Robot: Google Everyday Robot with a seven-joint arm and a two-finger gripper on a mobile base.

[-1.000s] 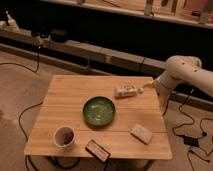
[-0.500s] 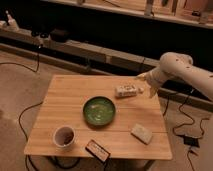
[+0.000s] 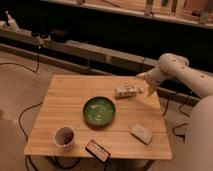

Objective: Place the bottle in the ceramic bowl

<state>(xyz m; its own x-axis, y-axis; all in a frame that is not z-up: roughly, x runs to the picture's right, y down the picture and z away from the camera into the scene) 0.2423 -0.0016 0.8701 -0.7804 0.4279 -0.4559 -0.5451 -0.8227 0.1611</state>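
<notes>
Nearly at the pick

Cup (image 3: 64, 135) front-left on surface (image 3: 70, 95), clear of the route. Ceramic bowl (image 3: 99, 111) centre, empty, ready to receive. Bottle (image 3: 126, 91) lies on its side just behind-right of it. Gripper (image 3: 146, 89) at bottle's right end, likely lining up a grasp; it is open.

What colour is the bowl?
The bowl is green, in the camera view; the pincer is beside the bottle.

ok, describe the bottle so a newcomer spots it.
On the wooden table, look to the far edge, beyond the green bowl. The bottle lies on its side, the pincer by its right end. It's whitish with a dark label, unlike the plain pale block near the front.
</notes>
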